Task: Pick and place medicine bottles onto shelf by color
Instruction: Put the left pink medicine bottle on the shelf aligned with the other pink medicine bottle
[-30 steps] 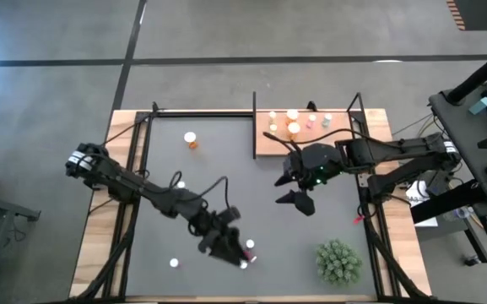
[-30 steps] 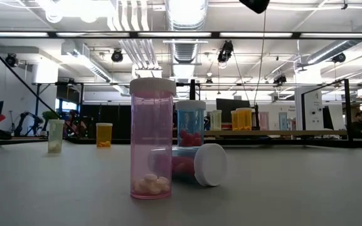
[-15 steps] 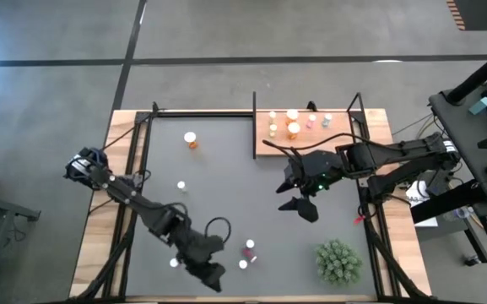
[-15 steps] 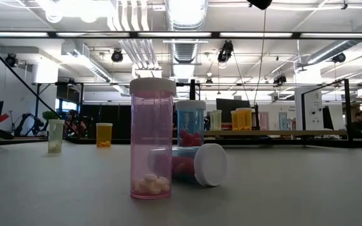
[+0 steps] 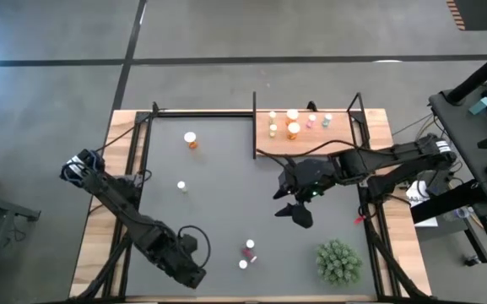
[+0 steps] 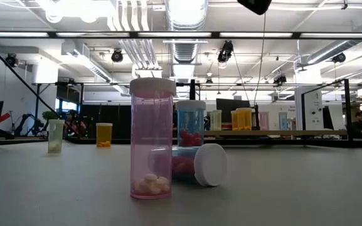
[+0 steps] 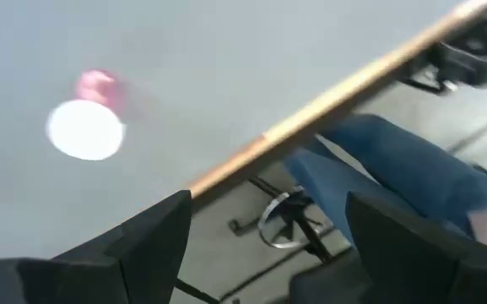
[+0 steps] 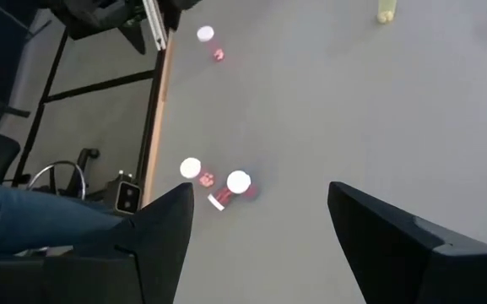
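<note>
The left gripper [image 5: 191, 274], jaws spread wide and holding nothing, has swung back from the pink and blue bottles to the near-left part of the mat [image 5: 226, 186], leaving them where they lie. The right gripper [image 5: 292, 205], also open and empty, hangs over mid-mat and has edged from the shelf [image 5: 344, 137] toward them. Near the front edge, one pink bottle [image 6: 151, 139] stands upright and a blue one lies on its side just behind it. So the right arm seems set to take over the pick; several bottles already stand on the shelf.
</note>
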